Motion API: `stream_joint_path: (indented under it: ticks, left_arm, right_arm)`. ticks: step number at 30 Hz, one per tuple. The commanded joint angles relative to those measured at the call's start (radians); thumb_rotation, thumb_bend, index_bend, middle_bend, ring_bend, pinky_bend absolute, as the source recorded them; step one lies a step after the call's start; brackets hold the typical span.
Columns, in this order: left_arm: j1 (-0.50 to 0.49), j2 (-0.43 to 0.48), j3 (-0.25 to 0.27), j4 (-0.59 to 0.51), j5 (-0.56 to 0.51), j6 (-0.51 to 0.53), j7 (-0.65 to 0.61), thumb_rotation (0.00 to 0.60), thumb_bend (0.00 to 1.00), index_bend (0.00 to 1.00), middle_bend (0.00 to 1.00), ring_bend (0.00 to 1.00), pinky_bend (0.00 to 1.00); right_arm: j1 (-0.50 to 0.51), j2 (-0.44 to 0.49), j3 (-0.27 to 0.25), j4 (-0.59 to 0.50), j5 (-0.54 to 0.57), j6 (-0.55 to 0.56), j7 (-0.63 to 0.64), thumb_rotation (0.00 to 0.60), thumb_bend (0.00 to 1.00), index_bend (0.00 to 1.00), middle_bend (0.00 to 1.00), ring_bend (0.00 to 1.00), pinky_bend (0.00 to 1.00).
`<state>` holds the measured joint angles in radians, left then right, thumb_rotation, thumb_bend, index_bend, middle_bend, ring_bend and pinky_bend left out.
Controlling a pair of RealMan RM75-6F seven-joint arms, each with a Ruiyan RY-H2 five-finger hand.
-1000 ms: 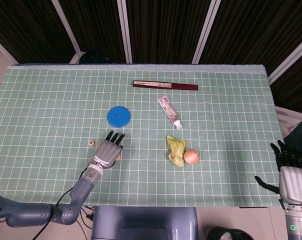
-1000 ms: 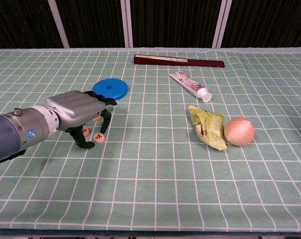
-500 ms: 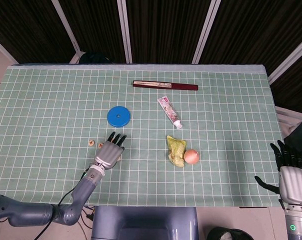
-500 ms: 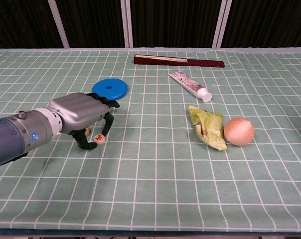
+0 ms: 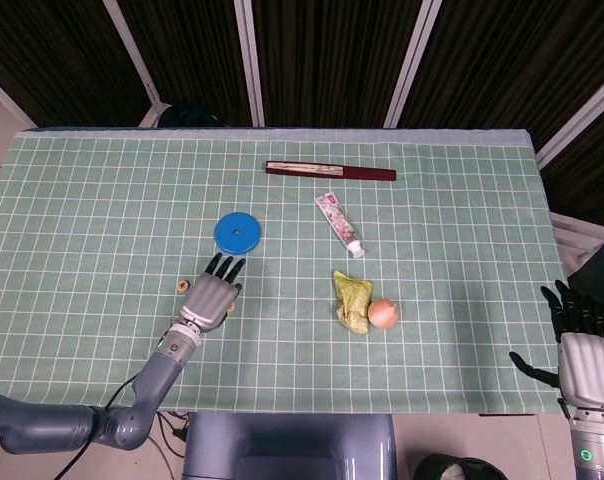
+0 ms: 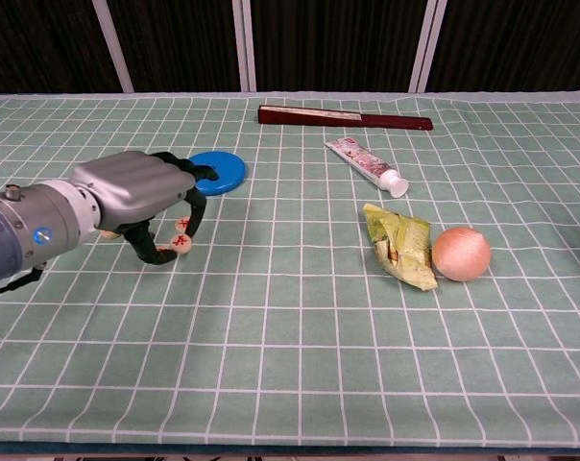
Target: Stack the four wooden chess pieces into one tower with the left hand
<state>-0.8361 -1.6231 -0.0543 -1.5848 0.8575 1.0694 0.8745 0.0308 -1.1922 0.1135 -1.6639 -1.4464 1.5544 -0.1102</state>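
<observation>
Bench: green gridded bench (image 6: pixel 300 336), chess pieces (image 6: pixel 181 227) just before blue disc (image 6: pixel 216 171).
Left hand: left hand (image 6: pixel 136 192) pinches one chess piece (image 6: pixel 183 242).
Risk: piece could slip or topple its neighbours.

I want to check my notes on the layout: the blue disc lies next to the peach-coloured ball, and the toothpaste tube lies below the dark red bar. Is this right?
Not quite. Next to the peach-coloured ball lies the yellow-green packet, not the blue disc, which sits far off by the left hand. The chest view shows this. The toothpaste tube does lie below the dark red bar.
</observation>
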Motion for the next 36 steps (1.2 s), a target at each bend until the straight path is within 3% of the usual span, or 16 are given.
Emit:
stream_joint_path:
  ticks: [1, 36]
  left_arm:
    - [0.004, 0.013, 0.004, 0.004, -0.001, -0.005, -0.008, 0.6, 0.31, 0.52, 0.0, 0.0, 0.0]
    - [0.012, -0.004, 0.023, 0.065, 0.01, -0.017, -0.011, 0.6, 0.31, 0.49, 0.0, 0.0, 0.0]
  right_arm:
    - [0.0, -0.001, 0.0, -0.001, 0.0, 0.0, -0.002, 0.6, 0.23, 0.08, 0.01, 0.0, 0.0]
    - [0.0, 0.0, 0.0, -0.003, 0.004, -0.002, -0.001, 0.6, 0.23, 0.08, 0.01, 0.0, 0.0]
